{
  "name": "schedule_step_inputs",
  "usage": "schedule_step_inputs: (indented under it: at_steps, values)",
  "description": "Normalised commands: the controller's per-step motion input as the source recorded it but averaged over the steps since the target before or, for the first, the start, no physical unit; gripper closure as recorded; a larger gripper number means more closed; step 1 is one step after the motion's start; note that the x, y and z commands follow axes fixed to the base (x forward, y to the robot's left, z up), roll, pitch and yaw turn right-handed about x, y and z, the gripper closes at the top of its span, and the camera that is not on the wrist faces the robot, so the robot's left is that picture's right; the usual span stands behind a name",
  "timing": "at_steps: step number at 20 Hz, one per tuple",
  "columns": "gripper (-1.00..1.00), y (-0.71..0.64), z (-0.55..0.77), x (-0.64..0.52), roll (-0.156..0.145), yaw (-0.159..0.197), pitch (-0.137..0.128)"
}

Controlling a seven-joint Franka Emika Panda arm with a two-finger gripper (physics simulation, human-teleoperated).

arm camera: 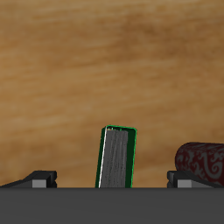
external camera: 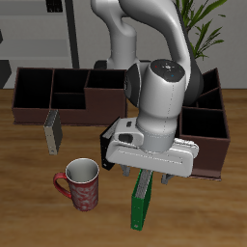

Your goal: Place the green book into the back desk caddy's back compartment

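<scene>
The green book stands upright on the table near the front edge, beside the mug. In the wrist view the green book shows its white page edges, between the two finger ends. My gripper hangs just above the book's top, jaws open and wide apart, holding nothing. In the wrist view the gripper shows only its finger ends. The back desk caddy lies far back on the table, long side toward the camera, with black compartments.
A red patterned mug stands beside the book; it also shows in the wrist view. A grey book stands before the back caddy. A second caddy lies end-on behind my arm.
</scene>
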Motion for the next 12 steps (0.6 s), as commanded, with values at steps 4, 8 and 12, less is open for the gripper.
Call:
schedule_step_inputs:
  at_steps: [4,8,12]
  values:
    - [-1.00,-0.01,-0.20,0.06,0.006,0.006,0.031]
    - [-1.00,0.00,-0.28,0.04,0.002,0.003,0.035]
    - [-1.00,0.03,-0.27,0.03,0.001,-0.009,0.043]
